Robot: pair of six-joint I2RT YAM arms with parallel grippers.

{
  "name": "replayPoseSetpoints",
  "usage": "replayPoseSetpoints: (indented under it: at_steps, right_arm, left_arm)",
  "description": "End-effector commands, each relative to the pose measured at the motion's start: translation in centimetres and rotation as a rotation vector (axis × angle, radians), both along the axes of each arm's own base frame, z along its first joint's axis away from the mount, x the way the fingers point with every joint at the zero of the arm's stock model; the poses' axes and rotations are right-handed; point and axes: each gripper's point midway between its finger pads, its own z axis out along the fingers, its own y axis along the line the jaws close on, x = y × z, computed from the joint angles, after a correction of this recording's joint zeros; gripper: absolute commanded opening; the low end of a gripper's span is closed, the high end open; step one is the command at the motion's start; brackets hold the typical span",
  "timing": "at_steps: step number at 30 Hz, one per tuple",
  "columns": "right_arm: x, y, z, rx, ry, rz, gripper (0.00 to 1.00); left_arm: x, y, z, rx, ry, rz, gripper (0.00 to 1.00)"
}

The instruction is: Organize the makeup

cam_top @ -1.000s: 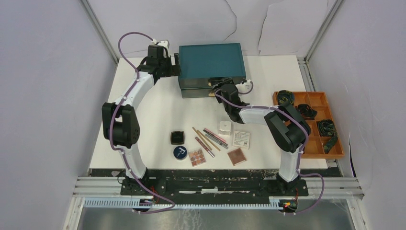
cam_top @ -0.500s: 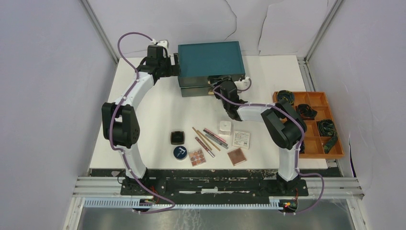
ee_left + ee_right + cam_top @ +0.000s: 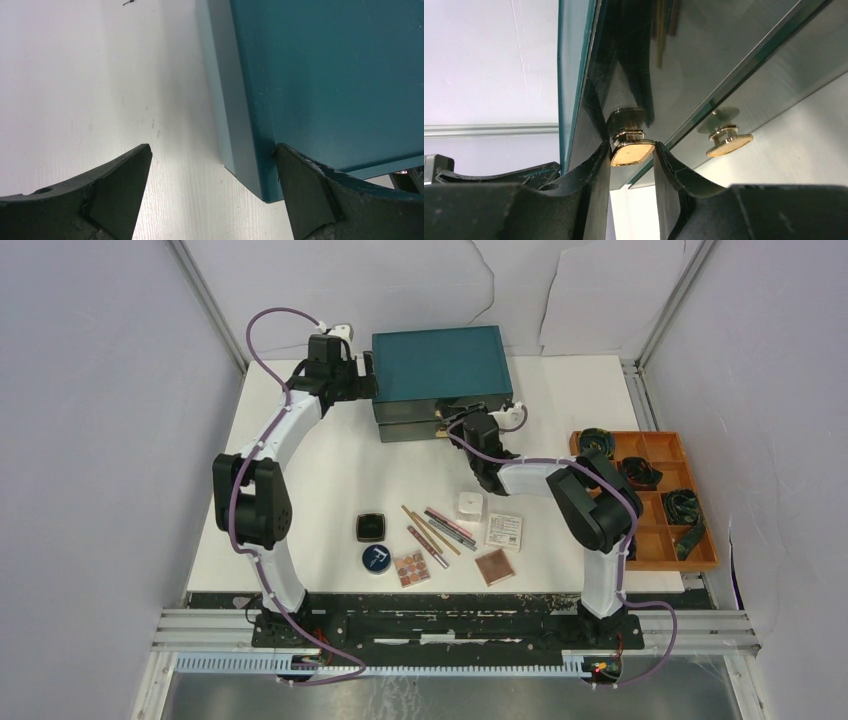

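The makeup lies in a loose group at the table's near middle: black square compact (image 3: 371,527), round dark-blue tin (image 3: 377,559), eyeshadow palette (image 3: 411,568), brown compact (image 3: 494,566), white cube (image 3: 469,506), white packet (image 3: 504,531) and thin pencils (image 3: 432,530). My right gripper (image 3: 452,421) (image 3: 631,147) is at the front of the teal drawer box (image 3: 440,365), both fingers pressed against a gold drawer knob (image 3: 632,152). My left gripper (image 3: 366,376) (image 3: 212,150) stands open astride the box's left corner (image 3: 260,185), one finger over the lid and the other over the table.
A second gold knob (image 3: 729,145) sits on the lower drawer, just below the held one. An orange tray (image 3: 700,562) with black coiled items stands at the right edge. White table (image 3: 330,470) shows between the box and the makeup.
My right gripper has moved in slightly toward the box front and its fingers have narrowed onto the knob. The left arm and the makeup have not moved.
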Motion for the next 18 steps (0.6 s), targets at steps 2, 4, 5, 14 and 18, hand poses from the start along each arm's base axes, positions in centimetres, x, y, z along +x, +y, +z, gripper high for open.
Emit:
replayPoseSetpoints:
  at_steps: [2, 4, 5, 14, 18]
  right_arm:
    - [-1.2, -3.1, 1.1, -0.026, -0.020, -0.053, 0.22]
    - [-2.0, -3.6, 1.2, -0.026, -0.015, -0.051, 0.22]
    - [-2.4, -3.8, 1.1, -0.027, -0.011, -0.046, 0.22]
    - [-6.6, -6.0, 0.2, -0.039, 0.033, -0.025, 0.21]
    - [-8.6, -6.8, 0.0, -0.056, 0.059, -0.002, 0.21]
  left_arm:
    - [-1.1, 0.7, -1.5, 0.008, 0.059, 0.023, 1.00]
    - [-1.1, 0.7, -1.6, 0.010, 0.061, 0.026, 1.00]
    - [-1.0, 0.8, -1.6, 0.011, 0.061, 0.027, 1.00]
    - [-0.9, 1.2, -2.3, 0.015, 0.073, 0.036, 1.00]
    - [-0.8, 1.2, -2.4, 0.013, 0.076, 0.036, 1.00]
